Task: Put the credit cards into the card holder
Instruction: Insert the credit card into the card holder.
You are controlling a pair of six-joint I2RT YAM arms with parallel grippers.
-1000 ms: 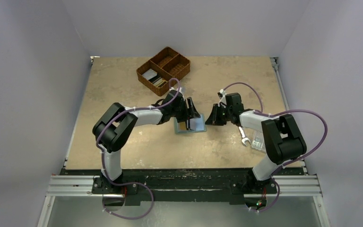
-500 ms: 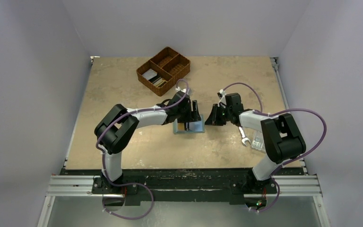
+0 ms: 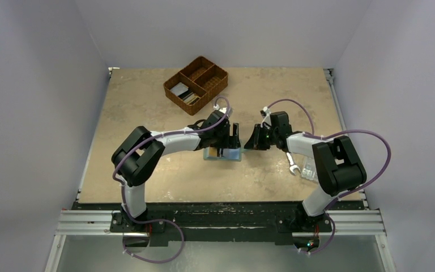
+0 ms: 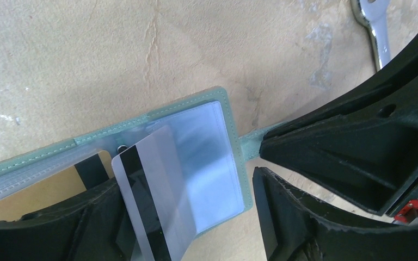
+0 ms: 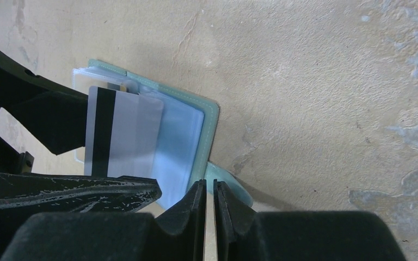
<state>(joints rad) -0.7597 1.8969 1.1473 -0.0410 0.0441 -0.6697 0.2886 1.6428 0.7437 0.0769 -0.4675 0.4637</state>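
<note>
**A:** While the arm bases sit bolted at the near edge, what lies just beyond them?

**B:** On the right, a silver wrench (image 3: 291,163) beside a clear plastic box (image 3: 308,170). Mid-table, the teal card holder (image 4: 239,163) lies open and flat, clear sleeves facing up.

**A:** And the grippers?

**B:** The right gripper (image 5: 209,185) is pinched on the holder's side tab, pinning it. The left gripper (image 3: 227,146) hangs over the sleeves, its jaws spread wider than the striped credit card (image 4: 152,185), so the card is let go. It sits only partway into a sleeve, tilted, with its stripe end sticking out.

**A:** What might go wrong?

**B:** I judge the card could slide back out, since nothing clamps it and the pocket mouth looks slack. A push on one corner could buckle the sleeve or jam the card. If the tab slips, the holder would skate across the table (image 3: 147,102).

**A:** Farthest away?

**B:** A brown wicker basket (image 3: 196,84) holding more cards (image 3: 178,89).
</note>
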